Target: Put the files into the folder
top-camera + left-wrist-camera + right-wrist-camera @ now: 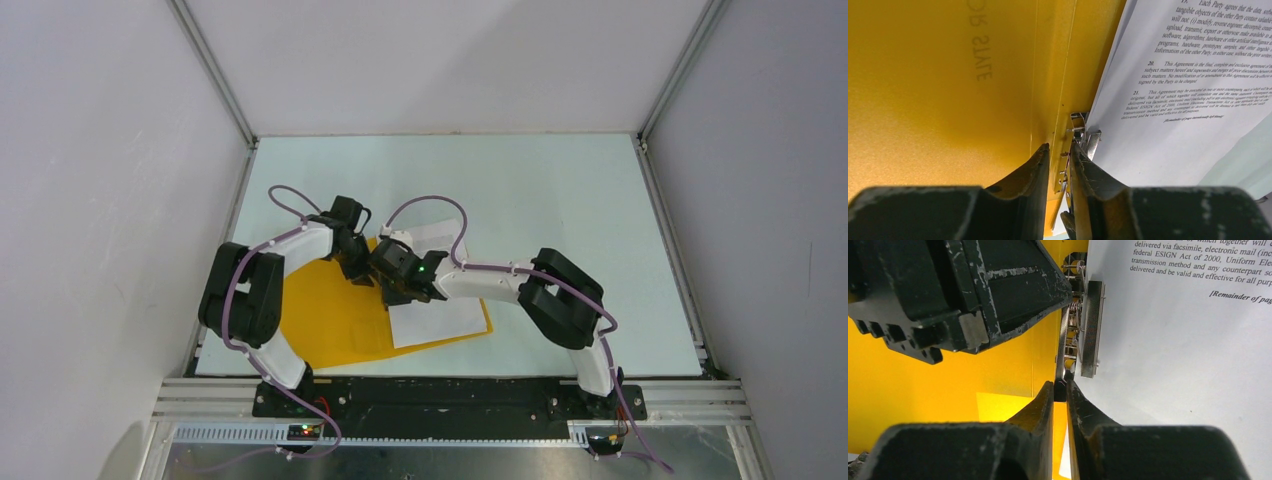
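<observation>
Bolted to a black bar (440, 400) at the near edge, two arms reached inward over a pale, greenish-white table (560, 180). Plain white walls (100, 150) closed it in on three sides, with a metal post (215, 75) at each far corner.

One folder (325, 310), orange-yellow, lay open and flat on the near left part of the table. One stack of papers (440, 320) rested on its right half, the top sheet printed with small black text. How many sheets were in the stack could not be told. One metal clip (1092, 330) sat along the folder's middle fold, its flat plate over the left edge of the papers. Whether it pressed on them could not be told.

Both grippers met at that fold, just beside each other. The left gripper (1059, 148) had its fingers partly open, astride a raised yellow strip of the folder right by the clip. The right gripper (1060, 384) was closed on the clip's thin metal lever (1063, 340), which ran in between its fingertips.
</observation>
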You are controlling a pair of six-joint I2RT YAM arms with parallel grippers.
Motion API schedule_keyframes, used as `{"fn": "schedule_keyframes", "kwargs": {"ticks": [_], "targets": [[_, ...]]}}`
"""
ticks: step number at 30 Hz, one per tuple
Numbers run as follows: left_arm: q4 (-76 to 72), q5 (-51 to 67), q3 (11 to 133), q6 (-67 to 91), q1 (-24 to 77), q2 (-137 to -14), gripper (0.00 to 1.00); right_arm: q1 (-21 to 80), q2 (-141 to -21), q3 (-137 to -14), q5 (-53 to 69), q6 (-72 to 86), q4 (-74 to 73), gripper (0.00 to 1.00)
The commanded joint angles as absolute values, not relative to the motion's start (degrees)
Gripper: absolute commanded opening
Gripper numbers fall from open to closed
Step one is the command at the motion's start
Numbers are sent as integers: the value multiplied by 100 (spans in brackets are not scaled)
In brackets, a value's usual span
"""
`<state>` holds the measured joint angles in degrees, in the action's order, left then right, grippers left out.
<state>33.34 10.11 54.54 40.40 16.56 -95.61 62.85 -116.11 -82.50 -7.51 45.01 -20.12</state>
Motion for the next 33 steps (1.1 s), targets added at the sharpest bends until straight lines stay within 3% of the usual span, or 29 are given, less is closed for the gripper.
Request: {"fn": "schedule_keyframes", "kwargs": {"ticks": [1, 12, 24, 33], "targets": [[3405, 1154, 5583, 3858, 1707, -9449, 29, 6293, -12044, -7974, -992, 4473, -2840, 10], [3405, 1503, 5477, 3799, 1756, -9120, 31, 6238, -12185, -7973, -913, 4491, -2788, 9], [3372, 1391, 5250, 3956, 1991, -9323, 21, 6202, -12250, -7976, -914, 4469, -2758, 9], [3346, 1256, 5167, 4094, 2105, -9557, 4, 6187, -12278, -7972, -960, 4423, -2749, 8]]}}
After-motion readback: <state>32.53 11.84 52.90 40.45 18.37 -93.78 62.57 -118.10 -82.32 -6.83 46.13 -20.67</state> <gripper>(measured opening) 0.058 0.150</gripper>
